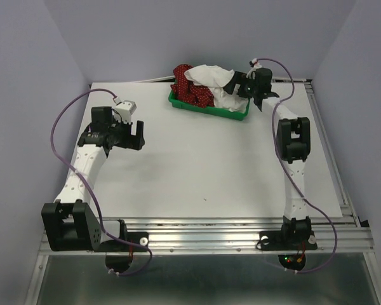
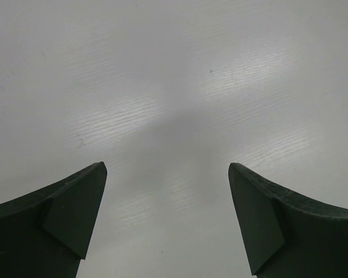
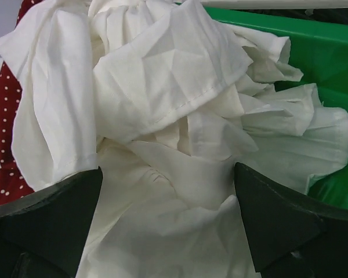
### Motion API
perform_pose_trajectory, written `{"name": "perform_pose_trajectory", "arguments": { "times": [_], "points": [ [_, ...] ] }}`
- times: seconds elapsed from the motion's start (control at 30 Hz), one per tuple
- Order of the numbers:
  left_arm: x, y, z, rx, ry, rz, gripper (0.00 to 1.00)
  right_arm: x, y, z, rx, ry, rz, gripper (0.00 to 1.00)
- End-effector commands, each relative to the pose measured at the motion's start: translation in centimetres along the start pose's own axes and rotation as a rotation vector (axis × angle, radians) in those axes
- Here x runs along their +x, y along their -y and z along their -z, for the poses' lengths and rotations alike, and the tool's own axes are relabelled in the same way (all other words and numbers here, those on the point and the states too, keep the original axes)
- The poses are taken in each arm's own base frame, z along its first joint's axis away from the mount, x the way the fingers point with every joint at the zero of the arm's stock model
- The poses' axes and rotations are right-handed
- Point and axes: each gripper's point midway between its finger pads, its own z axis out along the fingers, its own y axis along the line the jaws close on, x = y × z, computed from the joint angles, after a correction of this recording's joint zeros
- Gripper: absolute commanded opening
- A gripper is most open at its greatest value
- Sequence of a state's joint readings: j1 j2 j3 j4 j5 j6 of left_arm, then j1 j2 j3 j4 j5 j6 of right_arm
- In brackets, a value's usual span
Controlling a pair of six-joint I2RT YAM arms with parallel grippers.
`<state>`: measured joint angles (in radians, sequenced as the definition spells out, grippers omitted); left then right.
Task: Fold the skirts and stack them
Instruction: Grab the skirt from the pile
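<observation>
Right wrist view: the right gripper (image 3: 168, 171), jaws wide, hovers over the crumpled white skirt (image 3: 162, 92) heaped against the dotted dark red skirt (image 3: 8, 110) in the glossy green tray (image 3: 330, 52). Closing here could pinch several limp ruffled layers or drag the tray along; the left gripper (image 2: 165, 168) gapes over the matte table (image 2: 162, 69).

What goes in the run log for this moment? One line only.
left gripper: open, over table | right gripper: open, at white skirt | red skirt: crumpled with it in green tray | folding: not begun
</observation>
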<state>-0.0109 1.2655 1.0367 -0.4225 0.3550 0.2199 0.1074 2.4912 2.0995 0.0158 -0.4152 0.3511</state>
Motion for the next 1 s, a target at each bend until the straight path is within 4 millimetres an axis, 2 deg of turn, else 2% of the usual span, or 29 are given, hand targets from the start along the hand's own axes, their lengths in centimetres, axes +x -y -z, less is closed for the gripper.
{"name": "perform_pose_trajectory", "arguments": {
  "times": [0.0,0.03,0.1,0.13,0.17,0.2,0.23,0.27,0.3,0.37,0.4,0.43,0.5,0.53,0.6,0.63,0.73,0.77,0.83,0.87,0.9,0.93,0.97],
  "points": [
    [-0.3,-0.2,0.2,-0.011,0.016,-0.008,0.99,-2.1,-3.4,-1.6,-0.072,0.11,0.043,1.0],
    [-0.2,-0.2,0.2,-0.012,0.014,-0.008,0.99,-1.4,-3.6,-2.0,-0.074,0.103,0.041,1.0],
    [-0.3,-0.3,0.3,-0.017,0.015,-0.008,0.99,-0.8,-2.7,-2.6,-0.053,0.108,0.038,1.0],
    [-0.1,-0.3,0.3,-0.019,0.012,-0.006,0.99,-0.6,-3.0,-2.9,-0.049,0.109,0.04,0.97],
    [-0.2,-0.3,0.4,-0.02,0.014,-0.007,0.99,-0.5,-2.8,-3.0,-0.042,0.112,0.044,0.86],
    [-0.2,-0.3,0.5,-0.021,0.016,-0.003,0.99,-1.0,-3.1,-2.8,-0.047,0.121,0.061,0.68],
    [-0.2,-0.1,0.5,-0.014,0.018,-0.003,0.99,-1.4,-3.3,-2.7,-0.053,0.128,0.068,0.61],
    [-0.2,0.0,0.6,-0.011,0.019,-0.002,0.99,-2.5,-4.0,-2.2,-0.061,0.146,0.078,0.52],
    [-0.3,0.1,0.6,-0.007,0.022,-0.001,0.99,-3.3,-4.5,-1.9,-0.066,0.159,0.091,0.36],
    [-0.5,0.1,0.7,-0.008,0.031,-0.002,0.99,-5.1,-5.7,-0.9,-0.082,0.185,0.103,0.19],
    [-0.8,0.1,0.9,-0.007,0.04,0.0,0.99,-7.4,-7.4,0.4,-0.103,0.215,0.113,0.04],
    [-1.0,0.2,1.0,-0.005,0.046,0.001,0.99,-8.6,-8.3,1.2,-0.115,0.23,0.113,0.01],
    [-1.4,0.4,1.1,0.002,0.06,0.001,0.99,-10.8,-10.6,3.1,-0.158,0.251,0.113,0.01],
    [-1.8,0.5,1.4,0.006,0.074,0.002,0.99,-13.6,-13.0,5.3,-0.192,0.3,0.131,0.01],
    [-2.5,0.7,1.8,0.011,0.094,-0.003,0.99,-16.0,-15.6,7.8,-0.242,0.331,0.143,0.01],
    [-2.9,0.8,2.1,0.012,0.109,-0.008,0.99,-18.6,-17.9,10.5,-0.273,0.378,0.166,0.01],
    [-3.8,0.9,2.8,0.008,0.142,-0.026,0.99,-21.2,-21.6,14.5,-0.348,0.425,0.208,0.01],
    [-4.3,0.9,3.2,0.004,0.157,-0.037,0.99,-22.6,-23.5,17.0,-0.377,0.456,0.23,0.01],
    [-5.2,0.8,3.8,-0.005,0.187,-0.052,0.99,-22.9,-25.9,19.3,-0.433,0.453,0.259,0.01],
    [-5.5,0.9,4.1,-0.008,0.197,-0.061,0.99,-23.4,-27.2,21.2,-0.456,0.458,0.273,0.01],
    [-6.0,1.0,4.5,-0.003,0.211,-0.071,0.99,-23.0,-27.8,22.0,-0.478,0.44,0.281,0.01],
    [-6.3,1.1,4.8,-0.001,0.224,-0.08,0.99,-23.1,-29.4,23.9,-0.504,0.442,0.297,0.01],
    [-6.5,1.2,5.1,0.0,0.236,-0.088,0.99,-22.8,-29.8,24.6,-0.514,0.431,0.307,0.01]
  ]
}}
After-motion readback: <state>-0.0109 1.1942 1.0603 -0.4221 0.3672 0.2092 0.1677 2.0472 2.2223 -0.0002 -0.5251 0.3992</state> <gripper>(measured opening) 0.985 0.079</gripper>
